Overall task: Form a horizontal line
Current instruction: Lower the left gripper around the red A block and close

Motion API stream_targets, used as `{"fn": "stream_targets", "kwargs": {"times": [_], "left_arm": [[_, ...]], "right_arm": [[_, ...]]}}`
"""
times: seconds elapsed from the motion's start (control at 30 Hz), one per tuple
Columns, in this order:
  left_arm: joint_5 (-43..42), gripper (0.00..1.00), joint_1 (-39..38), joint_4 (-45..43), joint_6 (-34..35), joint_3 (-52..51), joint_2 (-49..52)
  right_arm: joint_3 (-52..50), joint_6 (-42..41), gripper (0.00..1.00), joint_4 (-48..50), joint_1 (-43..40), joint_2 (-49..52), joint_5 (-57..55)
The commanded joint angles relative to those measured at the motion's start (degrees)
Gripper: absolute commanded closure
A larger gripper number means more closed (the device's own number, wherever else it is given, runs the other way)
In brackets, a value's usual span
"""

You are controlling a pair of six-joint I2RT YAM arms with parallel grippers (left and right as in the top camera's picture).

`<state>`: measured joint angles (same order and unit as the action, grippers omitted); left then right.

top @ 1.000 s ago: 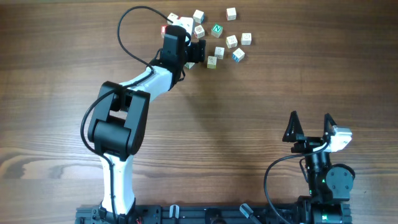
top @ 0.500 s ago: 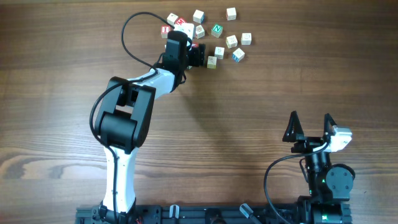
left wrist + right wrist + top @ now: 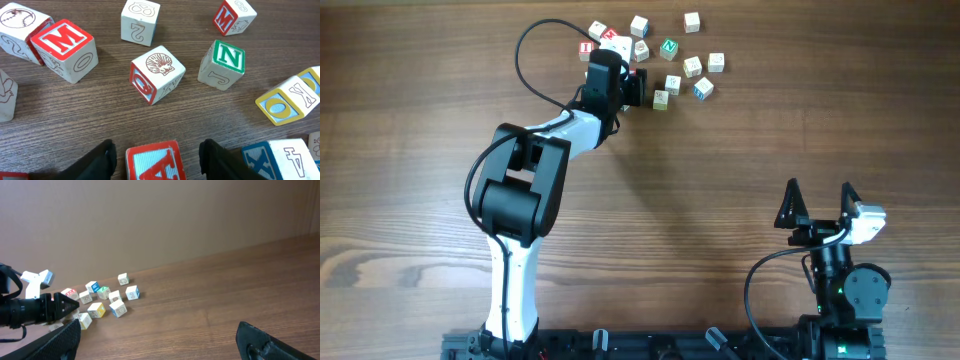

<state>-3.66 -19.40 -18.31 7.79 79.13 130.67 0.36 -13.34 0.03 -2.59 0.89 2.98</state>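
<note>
Small wooden letter cubes lie scattered at the table's far side, and no horizontal line of them is in view. My left gripper [image 3: 638, 86] reaches into the cluster. In the left wrist view its black fingers [image 3: 102, 160] straddle a red-framed "A" cube [image 3: 154, 162], with a gap on each side, so the left gripper [image 3: 157, 156] is open. Beyond it lie a shell cube [image 3: 157, 72], a red "M" cube [image 3: 65, 47] and a green "N" cube [image 3: 225, 62]. My right gripper [image 3: 818, 195] rests open near the front right, holding nothing.
A blue "X" cube [image 3: 280, 157] sits right beside the left gripper's right finger. A yellow "O" cube [image 3: 287, 100], a number cube [image 3: 140, 20] and a baseball cube [image 3: 17, 27] lie around. The left arm's cable [image 3: 525, 45] loops over the table.
The left arm has swung its elbow a little to the right and settled at the cluster. Its jaws have narrowed. The right arm has not moved.
</note>
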Motion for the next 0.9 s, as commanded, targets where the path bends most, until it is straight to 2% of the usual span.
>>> {"fn": "stream_targets", "kwargs": {"times": [0.0, 0.27, 0.87], "left_arm": [[0.76, 0.46, -0.15, -0.04, 0.15, 1.05, 0.35], [0.79, 0.59, -0.74, 1.75, 0.11, 1.05, -0.61], [1.03, 0.6, -2.84, 4.24, -0.11, 1.05, -5.31]], "right_arm": [[-0.07, 0.74, 0.0, 0.09, -0.39, -0.46, 0.74], [-0.07, 0.76, 0.0, 0.11, -0.39, -0.46, 0.76], [-0.07, 0.74, 0.0, 0.09, -0.39, -0.46, 0.76]]}}
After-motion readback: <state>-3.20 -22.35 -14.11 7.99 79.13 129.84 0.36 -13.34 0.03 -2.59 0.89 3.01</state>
